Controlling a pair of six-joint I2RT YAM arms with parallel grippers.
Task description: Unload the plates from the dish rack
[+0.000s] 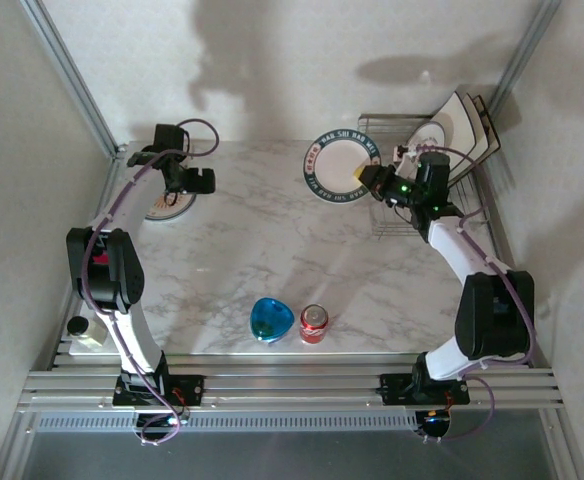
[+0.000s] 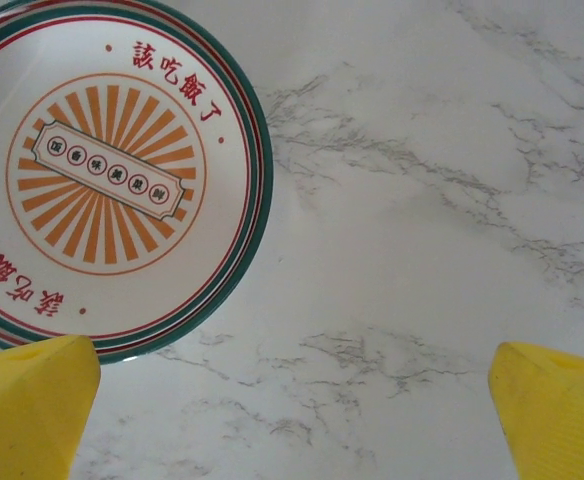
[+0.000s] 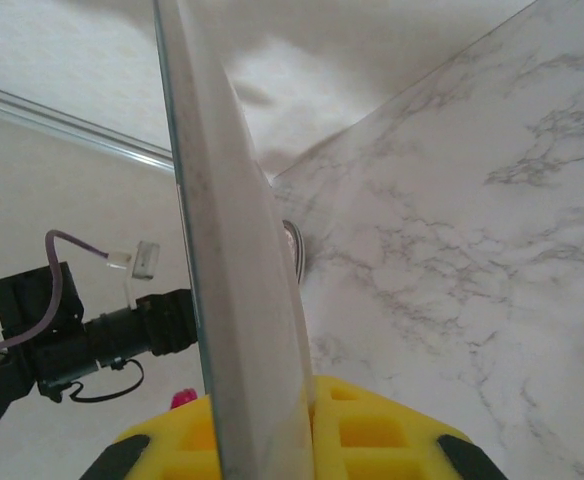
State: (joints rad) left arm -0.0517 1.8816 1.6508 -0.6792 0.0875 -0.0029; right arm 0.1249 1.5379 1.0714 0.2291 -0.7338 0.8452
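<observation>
Now our round plate point(image 1: 337, 162) hangs near the tabletop's far edge, just left of the dish rack point(image 1: 384, 222), its rim pinched by the right gripper point(image 1: 368, 180), which sits on its rack side. We think it is held nearly flat, though tilt is hard to judge. Square plates point(image 1: 464, 128) wait in the rack's far right corner; the left gripper point(image 1: 198, 182), spread wide, hovers far-left beside the sunburst plate point(image 2: 112, 170).

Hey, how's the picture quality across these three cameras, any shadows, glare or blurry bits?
Top view: evenly lit, sharp, with dark arm shadows on the back wall and no glare on the table. Left wrist view: the printed plate is crisp, the yellow fingertips soft. Right wrist view: the edge-on plate is close and blurred, the marble beyond clearer.
</observation>
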